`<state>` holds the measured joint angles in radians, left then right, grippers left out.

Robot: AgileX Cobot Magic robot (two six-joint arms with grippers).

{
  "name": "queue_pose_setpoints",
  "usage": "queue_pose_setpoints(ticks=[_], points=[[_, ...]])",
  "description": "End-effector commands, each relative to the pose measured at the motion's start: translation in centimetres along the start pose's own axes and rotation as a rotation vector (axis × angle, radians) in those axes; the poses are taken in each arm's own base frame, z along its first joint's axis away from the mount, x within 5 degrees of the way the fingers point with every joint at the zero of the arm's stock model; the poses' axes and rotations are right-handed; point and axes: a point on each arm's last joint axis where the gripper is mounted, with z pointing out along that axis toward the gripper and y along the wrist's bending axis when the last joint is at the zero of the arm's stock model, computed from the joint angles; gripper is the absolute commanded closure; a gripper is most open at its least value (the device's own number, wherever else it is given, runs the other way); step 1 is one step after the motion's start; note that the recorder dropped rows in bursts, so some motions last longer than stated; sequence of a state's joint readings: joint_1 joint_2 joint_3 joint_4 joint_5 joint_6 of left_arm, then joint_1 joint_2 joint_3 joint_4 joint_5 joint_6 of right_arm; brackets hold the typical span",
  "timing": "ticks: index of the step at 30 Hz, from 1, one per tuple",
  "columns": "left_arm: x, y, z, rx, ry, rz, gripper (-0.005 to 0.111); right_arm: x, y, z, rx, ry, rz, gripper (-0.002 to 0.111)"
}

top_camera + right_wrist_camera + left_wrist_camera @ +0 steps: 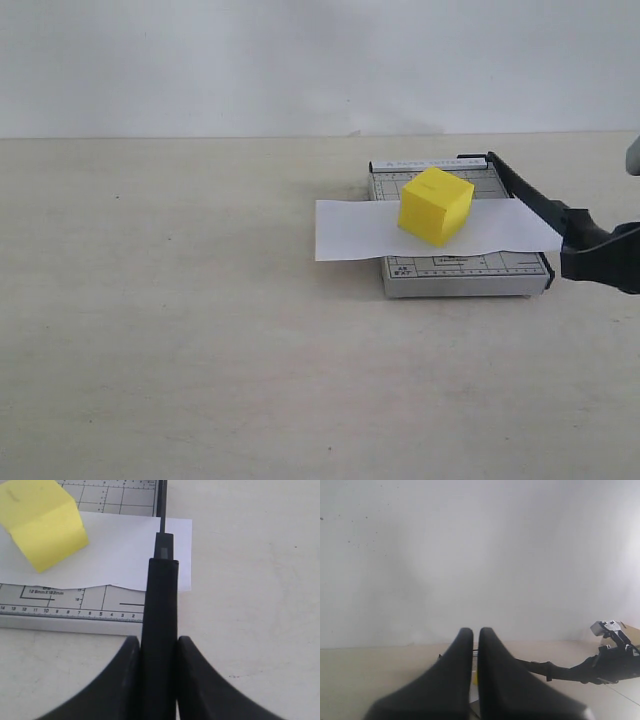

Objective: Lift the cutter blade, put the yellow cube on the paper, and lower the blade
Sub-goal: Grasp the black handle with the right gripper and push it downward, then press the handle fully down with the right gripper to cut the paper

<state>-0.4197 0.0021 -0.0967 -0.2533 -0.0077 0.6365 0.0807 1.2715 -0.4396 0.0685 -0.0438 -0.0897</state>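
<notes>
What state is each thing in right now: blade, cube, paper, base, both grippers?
left gripper: shut, empty.
right gripper: shut on the cutter blade handle.
cutter blade: appears partly raised, not down through the paper.
paper: uncut, lying across the cutter base, one end under the cutter blade.
cutter base: flat on the table.
yellow cube: resting on the paper, ungripped.

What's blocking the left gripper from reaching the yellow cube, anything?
Likely nothing: the yellow cube is uncovered on top and on its left, and the right gripper holds the blade handle on the other side. The left gripper is shut.
</notes>
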Motion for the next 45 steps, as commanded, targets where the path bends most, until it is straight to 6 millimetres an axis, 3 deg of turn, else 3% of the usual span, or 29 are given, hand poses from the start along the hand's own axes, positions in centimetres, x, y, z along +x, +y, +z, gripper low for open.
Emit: queue_pose_setpoints(ticks=[1,7,13,34,45], points=[[0.2,-0.1,0.0,0.001,0.005,-0.003,0.102,2.2,0.1,-0.1,-0.012,0.158,-0.025,0.108],[0.2,-0.1,0.0,0.001,0.005,-0.003,0.102,2.5,0.1,-0.1,-0.011,0.157,-0.021,0.108],[0.2,-0.1,0.0,0.001,0.005,-0.003,0.102,4.5,0.1,-0.2,-0.007,0.163,-0.015,0.108],[0.3,-0.2,0.0,0.009,0.017,-0.003,0.102,8.9,0.1,-0.9,0.001,0.200,0.015,0.108],[0.5,-0.3,0.0,0.024,0.036,-0.003,0.102,9.7,0.2,-1.1,-0.003,0.274,0.017,0.108]])
